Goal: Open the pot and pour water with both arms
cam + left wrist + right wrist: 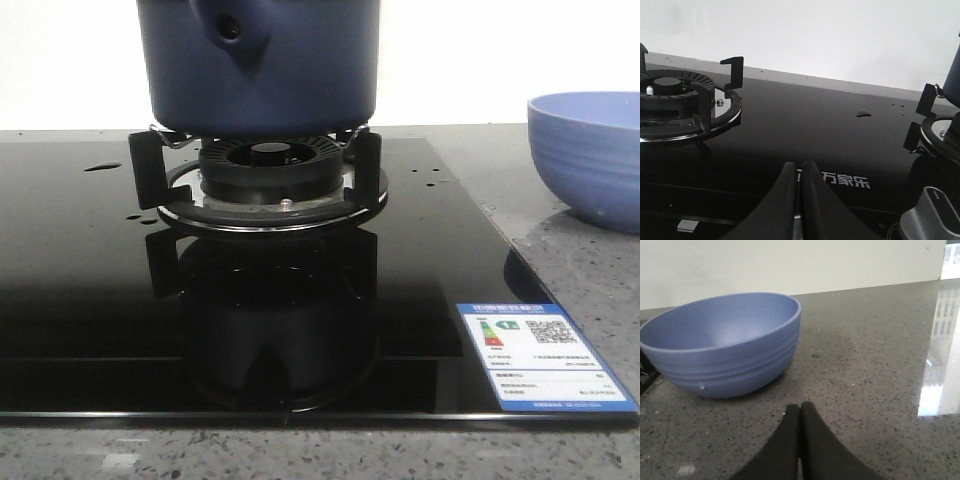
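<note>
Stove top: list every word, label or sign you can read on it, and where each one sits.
"万家乐" in white, on the black glass of the stove top, just beyond the left hand.
Energy label at the stove's front right corner: blue header, coloured arrows and a QR code; all its text is too small to read.

dark navy-blue matte round pot [258,62] | lighter blue ribbed round bowl [725,344] | glossy black glass hob [90,290] with white lettering | grey speckled stone counter [865,375] | blue-and-white label [543,355] with a green-to-red chart | black closed grippers
</note>
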`<state>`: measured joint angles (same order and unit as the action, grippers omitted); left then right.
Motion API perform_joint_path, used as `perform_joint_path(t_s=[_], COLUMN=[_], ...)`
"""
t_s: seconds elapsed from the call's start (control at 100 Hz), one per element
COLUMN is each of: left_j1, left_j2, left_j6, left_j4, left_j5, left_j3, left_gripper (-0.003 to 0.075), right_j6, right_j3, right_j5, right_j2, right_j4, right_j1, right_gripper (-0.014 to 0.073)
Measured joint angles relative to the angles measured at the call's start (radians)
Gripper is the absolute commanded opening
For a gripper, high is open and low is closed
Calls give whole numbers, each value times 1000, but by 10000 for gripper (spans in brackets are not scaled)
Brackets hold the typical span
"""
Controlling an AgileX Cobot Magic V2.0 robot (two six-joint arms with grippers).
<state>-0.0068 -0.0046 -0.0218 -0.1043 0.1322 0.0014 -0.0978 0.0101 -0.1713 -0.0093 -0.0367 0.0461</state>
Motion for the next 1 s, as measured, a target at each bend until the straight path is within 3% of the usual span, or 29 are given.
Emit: perform_joint_path(t_s=[0.26, 0.56, 0.85, 1.0], left_j1=[0, 0, 0, 0], left_j2=[0, 0, 0, 0], left_j6=[0, 0, 0, -2], left_j4=[-3, -30, -369, -537], left_j5=[-6, -8, -37, -76], left_j3=[0, 0, 0, -2], left_gripper=[-19, -19, -19, -19], right_j6=[0, 0, 0, 0], right_j3=[0, 0, 0, -2], right_j5=[0, 23, 35, 25], right_j2=[0, 0, 0, 0], right_j4=[16, 160, 459, 509], right_j1=[0, 0, 0, 0], right_gripper=[-56, -56, -56, -55])
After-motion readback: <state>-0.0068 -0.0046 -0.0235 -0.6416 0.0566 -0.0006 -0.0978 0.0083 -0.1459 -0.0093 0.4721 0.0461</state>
